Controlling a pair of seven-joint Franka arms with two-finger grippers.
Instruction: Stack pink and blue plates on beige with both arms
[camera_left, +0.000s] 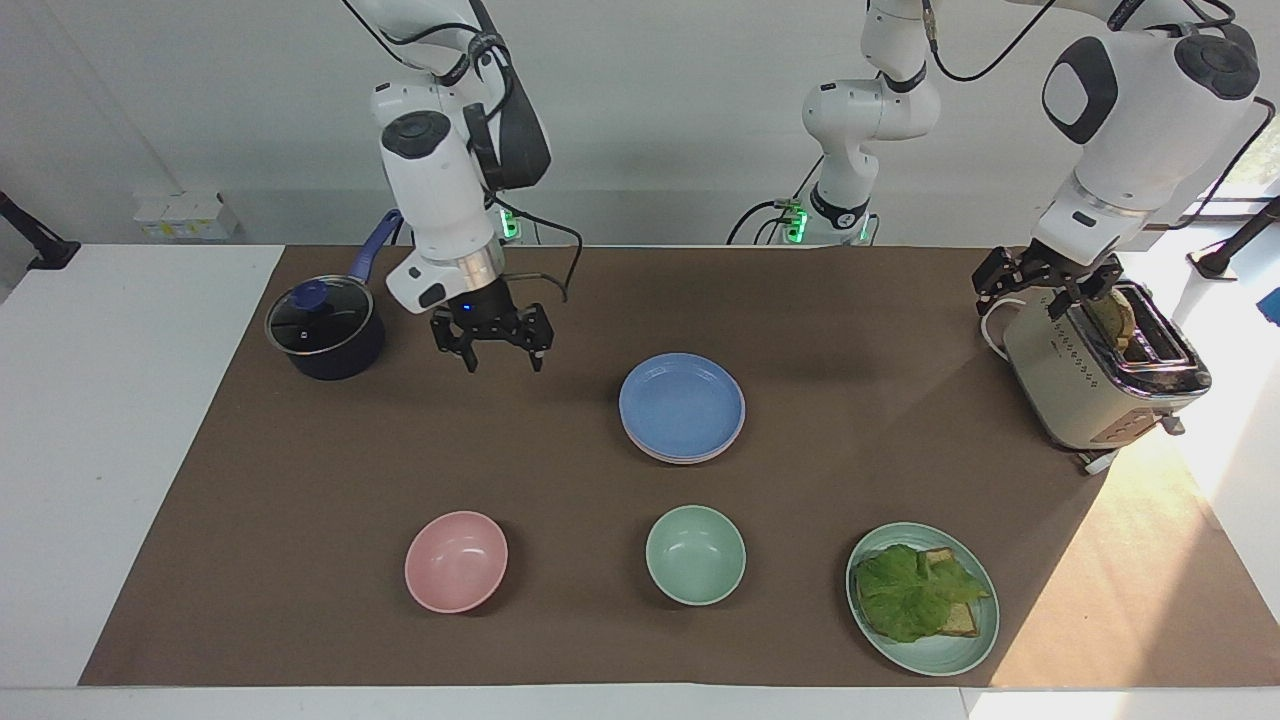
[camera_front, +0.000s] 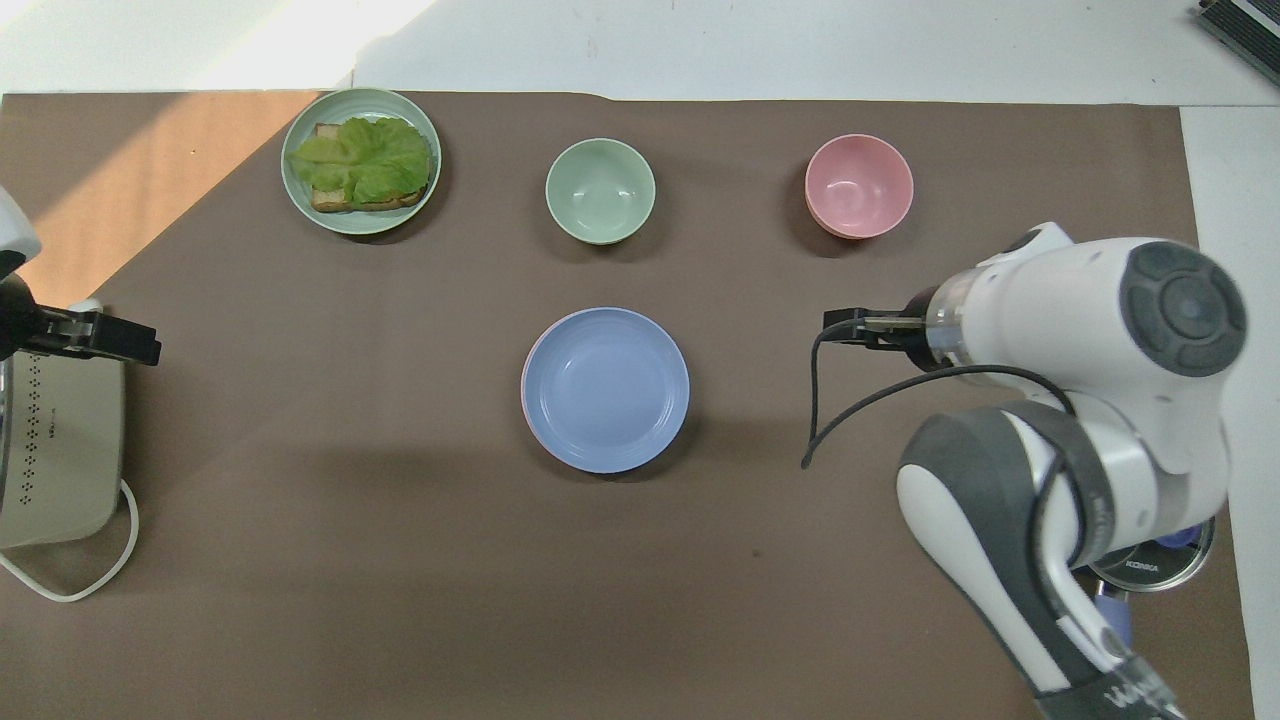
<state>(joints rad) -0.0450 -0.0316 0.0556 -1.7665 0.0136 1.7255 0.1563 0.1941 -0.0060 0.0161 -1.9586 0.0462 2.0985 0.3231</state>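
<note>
Bowls (camera_left: 456, 561) (pink, mint) near plates (camera_left: 682, 406)

Plain white wall (camera_left: 700, 110), sunlight across white table (camera_left: 120, 450).

Two glossy white arms (camera_left: 440, 190) with grey joint caps are trailed by black cables above black pincers (camera_left: 497, 345).
</note>
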